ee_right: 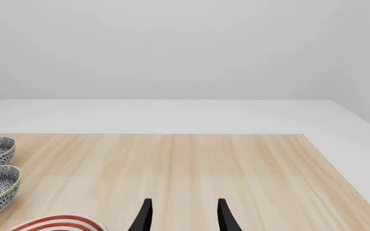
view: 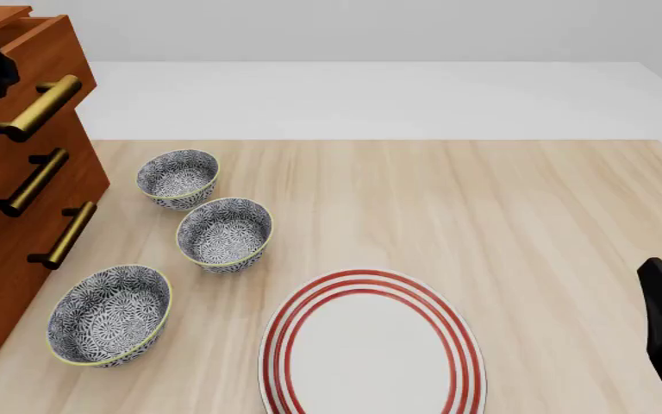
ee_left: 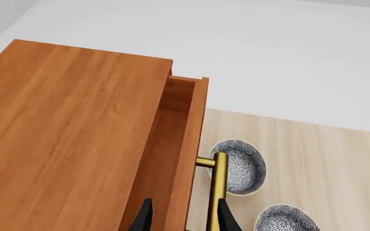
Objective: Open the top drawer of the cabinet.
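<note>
Reddish-brown wood: the cabinet (view: pixel 15 198) stood at the far left of the pale desk (view: pixel 515 216), three brass bar handles stacked down its front. Its top drawer (ee_left: pixel 188 144) was already slid partly out; the left wrist view showed a gap between the cabinet's top board and the drawer front, with the drawer's inner side wall exposed.

Your left gripper (ee_left: pixel 181 216) straddled that drawer front, one finger inside the drawer, the other outside beside the brass handle (ee_left: pixel 218 187). Whether its fingers pressed the wood or merely bracketed it could not be told. Your right gripper (ee_right: pixel 181 216) hung with its fingers parted over bare desk, holding nothing.

Also listed: three grey-patterned bowls (view: pixel 224 233) on the desk just in front of the cabinet, and a red-ringed plate (view: pixel 371 345) at the near edge.

Judged state: drawer part-way open, more travel likely needed. To do it well, you should pull straight along the drawer's slide line, away from the cabinet face, keeping the wrist level so the front does not bind. Any downward drift looked risky, since bowls lay directly below the handle.
</note>
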You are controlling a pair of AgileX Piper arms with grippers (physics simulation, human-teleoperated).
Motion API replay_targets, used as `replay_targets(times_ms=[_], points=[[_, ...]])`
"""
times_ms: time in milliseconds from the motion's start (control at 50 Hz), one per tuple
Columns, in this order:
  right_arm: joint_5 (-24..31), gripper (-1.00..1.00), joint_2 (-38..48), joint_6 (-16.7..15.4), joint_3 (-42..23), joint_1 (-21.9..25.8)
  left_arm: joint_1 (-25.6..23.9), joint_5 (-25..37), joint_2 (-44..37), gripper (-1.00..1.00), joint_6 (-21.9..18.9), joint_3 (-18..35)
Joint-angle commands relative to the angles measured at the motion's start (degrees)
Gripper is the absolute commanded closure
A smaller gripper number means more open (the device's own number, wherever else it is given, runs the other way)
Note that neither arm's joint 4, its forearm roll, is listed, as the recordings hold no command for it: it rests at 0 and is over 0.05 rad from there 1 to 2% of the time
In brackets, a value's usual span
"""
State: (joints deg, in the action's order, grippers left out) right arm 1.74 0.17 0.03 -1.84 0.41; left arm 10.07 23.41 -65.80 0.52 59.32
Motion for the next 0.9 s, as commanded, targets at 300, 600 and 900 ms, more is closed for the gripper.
replay_targets(times_ms=[300,600,900], points=[[0.02,-1.00,0.00,0.02,0.00,0.00,0.19,-0.80,-0.90,-1.00,0.31,-0.54],[0.00,-1.00,0.00,0.01,0.00,0.01,-0.12,-0.79,-1.99,-1.00,0.08,-0.24],[0.00,-1.00,0.00,0.01,0.00,0.00,-0.22,-1.56,-2.82,-1.00,0.77,-0.74]])
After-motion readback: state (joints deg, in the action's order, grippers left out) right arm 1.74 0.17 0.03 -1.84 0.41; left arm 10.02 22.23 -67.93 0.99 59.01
